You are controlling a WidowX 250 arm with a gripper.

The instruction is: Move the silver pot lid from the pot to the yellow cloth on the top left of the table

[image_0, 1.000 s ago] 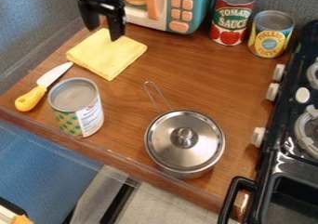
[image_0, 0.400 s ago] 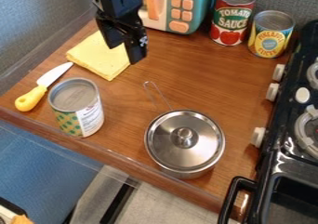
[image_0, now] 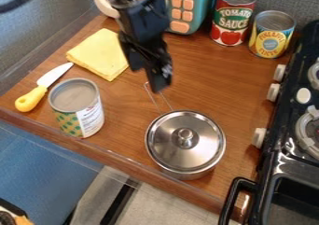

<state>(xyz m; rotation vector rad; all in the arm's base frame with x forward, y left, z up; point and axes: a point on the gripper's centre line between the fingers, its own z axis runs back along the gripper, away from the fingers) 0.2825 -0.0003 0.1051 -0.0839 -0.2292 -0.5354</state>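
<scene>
Brown wood-grain counter (image_0: 218, 84) here, set against a grey-blue backdrop (image_0: 56, 28), and the silver pot lid (image_0: 171, 151) is sitting right on top of the metal pot (image_0: 187, 174), its round knob (image_0: 185, 135) at the centre. Over to the upper middle now: the black gripper (image_0: 148, 79) hangs down on a slant above the counter, its two fingers apart, nothing between them, the tip of one overlapping the looped end of the pot's wire handle (image_0: 162, 101) from this angle, and both well short of that lid. Yellow cloth (image_0: 100, 56) lies folded at the upper left, on the far side of the green-dotted can (image_0: 78, 109), which stands upright near the front edge. Just beside that can, a knife (image_0: 31, 98) lies flat, yellow handle toward the front. At the back, a teal toy microwave (image_0: 185, 9) with orange buttons is partly behind the arm, and to its right two upright cans: the red one (image_0: 233, 16), then the yellow-and-blue one (image_0: 272, 35) just beside it. Down the right side runs the black toy stove (image_0: 283, 144) with its pale knobs (image_0: 259, 137), a black basin (image_0: 293, 200) at its near end.
</scene>
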